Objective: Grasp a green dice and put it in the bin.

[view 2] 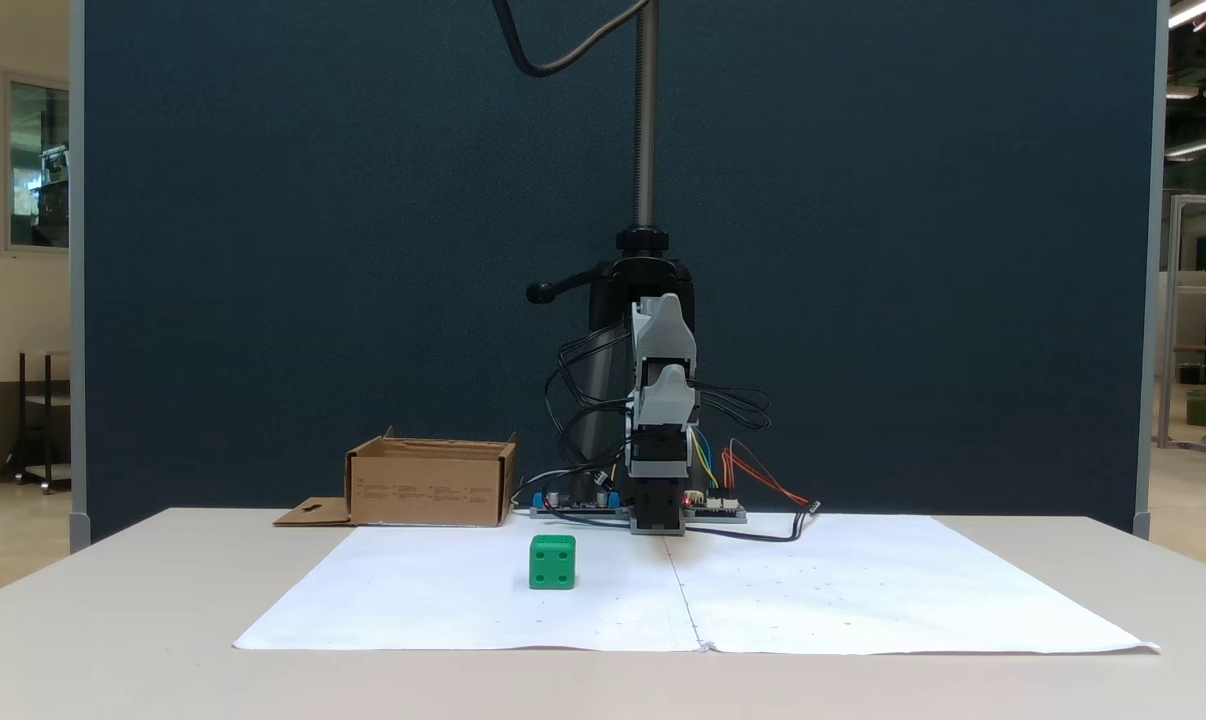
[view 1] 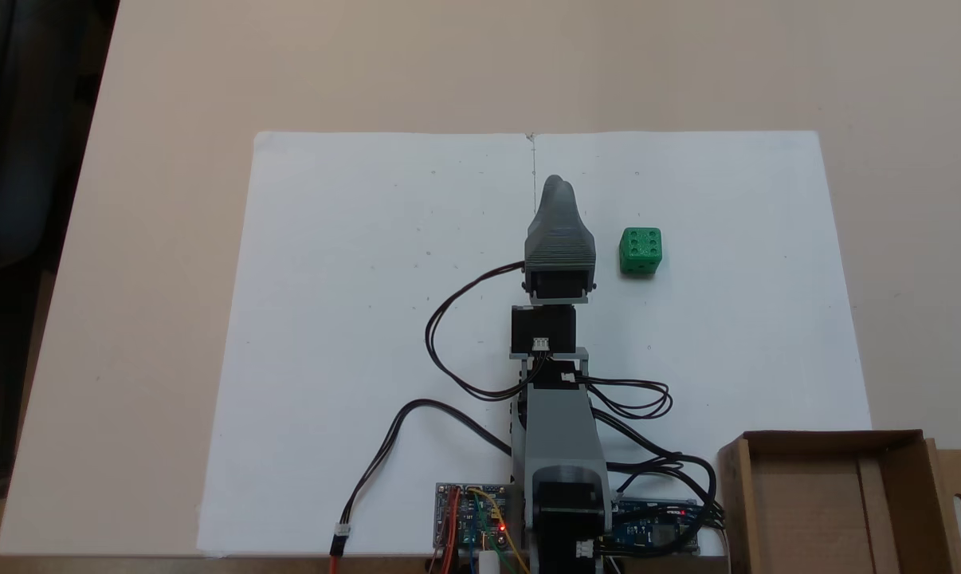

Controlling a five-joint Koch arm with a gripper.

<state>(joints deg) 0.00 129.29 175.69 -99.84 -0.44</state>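
One green dice (view 1: 640, 252) waits ungrasped beside the pincer (view 1: 555, 185).
Pincer tips are partly apart; next it must spread, swing over, then reach the bin (view 1: 835, 498).

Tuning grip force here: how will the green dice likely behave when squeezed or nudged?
The green dice looks like rigid plastic, so it probably won't deform. Its flat faces suggest sliding on the white paper rather than rolling. Its rounded edges might let it twist if gripped off-centre.
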